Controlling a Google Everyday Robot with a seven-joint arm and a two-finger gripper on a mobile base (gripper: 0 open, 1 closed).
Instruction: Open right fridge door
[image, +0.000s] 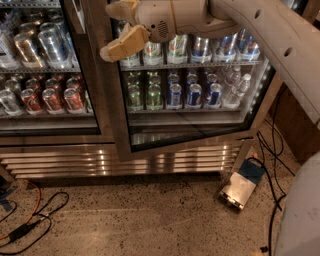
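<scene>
Right fridge door (200, 125) is filling the centre and right of the frame and is standing ajar. Its bottom rail is slanting out from the cooler front, with the left corner sitting nearer the camera than the right. The long axis is running upright, top to bottom. The pane is facing outward and a bit toward the lower right, with the free edge on the left.

Nearest, the white robot body (300, 215) is filling the lower right corner. The speckled floor (140, 220) is running across the bottom, with an orange cable (39, 200) lying at lower left. A small silver box (240, 186) with a blue end is lying on the floor just below the door's lower right corner. Behind that, the steel grille (65, 162) is running along the cooler base.

The gripper (106, 29) is hanging at upper centre, high on the door's left stile. The white arm (270, 30) is coming in from the upper right across the glass. Its two tan fingers (125, 42) are standing apart, one above the other, tips pointing left, and the stile is passing behind the gap. Cannot tell whether either is touching the frame.

Farther back, green and blue cans (175, 95) and water bottles (235, 87) are standing on shelves behind the pane. The left door (95, 131) is sitting flush at the frame's left, fronting red and silver cans (50, 97).
</scene>
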